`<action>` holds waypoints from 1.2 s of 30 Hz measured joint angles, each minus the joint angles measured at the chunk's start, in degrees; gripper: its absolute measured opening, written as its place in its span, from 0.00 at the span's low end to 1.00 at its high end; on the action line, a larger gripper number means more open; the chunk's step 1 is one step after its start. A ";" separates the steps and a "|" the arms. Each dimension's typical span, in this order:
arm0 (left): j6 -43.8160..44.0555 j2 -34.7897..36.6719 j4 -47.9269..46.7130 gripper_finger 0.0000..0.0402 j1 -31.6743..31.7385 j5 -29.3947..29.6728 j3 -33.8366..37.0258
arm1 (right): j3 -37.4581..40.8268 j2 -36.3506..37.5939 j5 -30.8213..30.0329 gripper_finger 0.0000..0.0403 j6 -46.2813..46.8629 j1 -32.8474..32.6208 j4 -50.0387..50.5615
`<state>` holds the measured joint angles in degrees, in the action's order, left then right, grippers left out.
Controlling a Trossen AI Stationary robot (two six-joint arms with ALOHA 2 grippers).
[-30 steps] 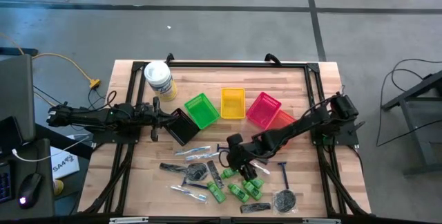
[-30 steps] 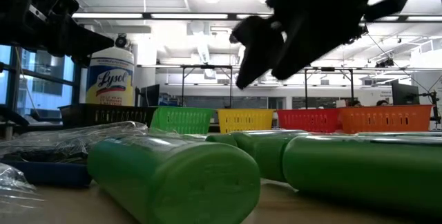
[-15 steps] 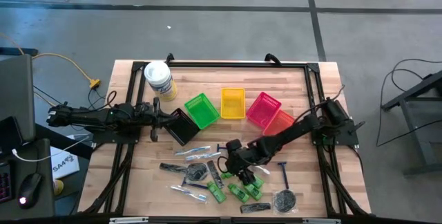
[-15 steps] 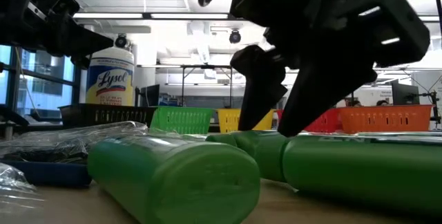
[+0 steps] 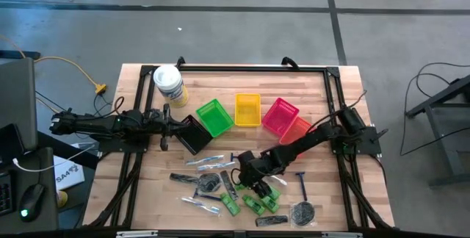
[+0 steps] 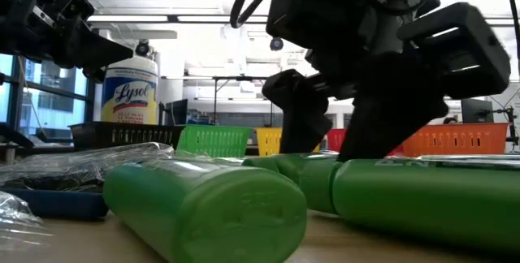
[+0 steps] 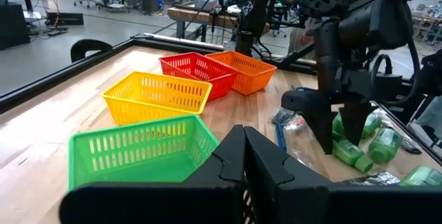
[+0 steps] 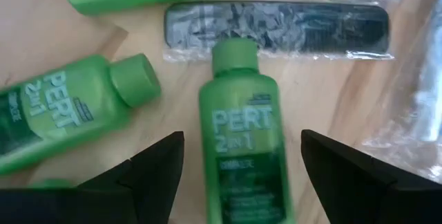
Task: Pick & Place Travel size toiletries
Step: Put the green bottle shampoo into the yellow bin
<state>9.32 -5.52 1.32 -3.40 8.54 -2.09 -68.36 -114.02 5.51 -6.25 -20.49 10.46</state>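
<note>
Right gripper [image 8: 238, 156]: fingers spread wide, lowered over the green mini bottles [image 5: 253, 203] at the table's 6 o'clock side; holds nothing. One Pert bottle [image 8: 243, 148] lies flat between the fingers, cap toward a wrapped dark comb [image 8: 276, 30]; a second bottle [image 8: 65, 113] lies just beside it.

Left gripper [image 5: 167, 126]: fingers closed together, empty, at 9 o'clock, at the black basket [image 5: 193, 134].

Other toiletries: blue-handled razor [image 5: 300, 183] and round dark packet [image 5: 302, 211] at 5 o'clock; clear-wrapped sticks [image 5: 209, 161] near 7 o'clock.

Baskets: green [image 5: 214, 116], yellow [image 5: 247, 109], red [image 5: 280, 115], orange [image 5: 300, 128], in a row across the middle.

White tub [image 5: 168, 84]: 11 o'clock corner.
</note>
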 joint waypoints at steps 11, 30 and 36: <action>0.00 0.02 -0.15 0.00 0.00 0.02 0.00 | 0.00 0.10 0.85 0.30 -1.55 0.02 -0.02; -0.02 0.02 -0.20 0.00 0.00 0.20 0.00 | 0.07 23.56 4.22 0.28 -3.13 1.37 0.20; -0.20 0.00 -0.20 0.00 0.00 0.17 0.00 | 7.89 35.89 7.06 0.29 -3.86 5.26 -9.55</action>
<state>9.13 -5.52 1.13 -3.40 8.71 -2.09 -60.47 -78.13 12.57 -10.11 -15.23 0.90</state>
